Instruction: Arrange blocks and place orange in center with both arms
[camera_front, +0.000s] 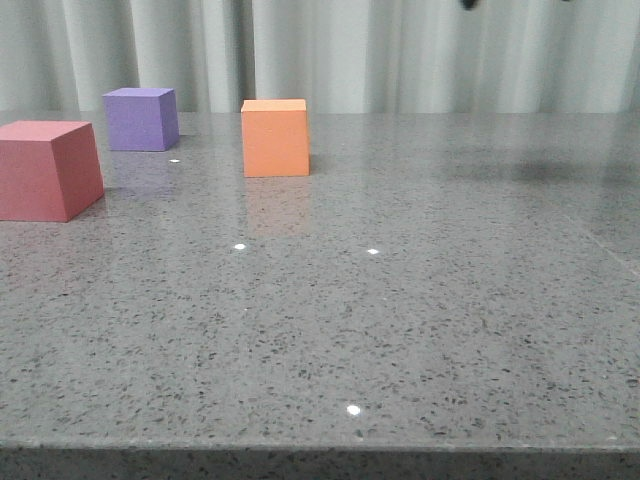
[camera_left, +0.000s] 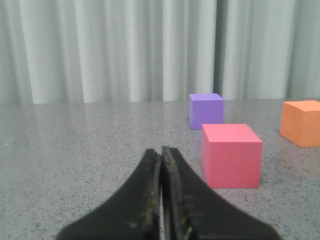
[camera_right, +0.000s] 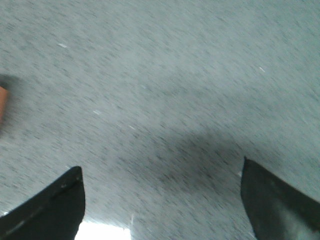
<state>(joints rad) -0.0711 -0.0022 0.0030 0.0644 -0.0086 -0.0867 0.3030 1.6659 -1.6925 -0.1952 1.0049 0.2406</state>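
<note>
1. You have three cubes toward the table's (camera_front: 420, 300) far-left corner: one orange cube (camera_front: 275, 137), one purple cube (camera_front: 141, 118), one pinkish-red cube (camera_front: 45, 168).
2. Your left gripper (camera_left: 161, 200) is pressed together, empty.
3. Your right gripper (camera_right: 162, 200) is spread wide.

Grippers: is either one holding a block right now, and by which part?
Nothing is held. The left gripper is shut and empty; the right gripper is open over bare table.

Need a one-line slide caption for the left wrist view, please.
Shut black left gripper low over the grey speckled table, facing the pinkish-red matte cube, purple matte cube and orange matte cube.
</note>
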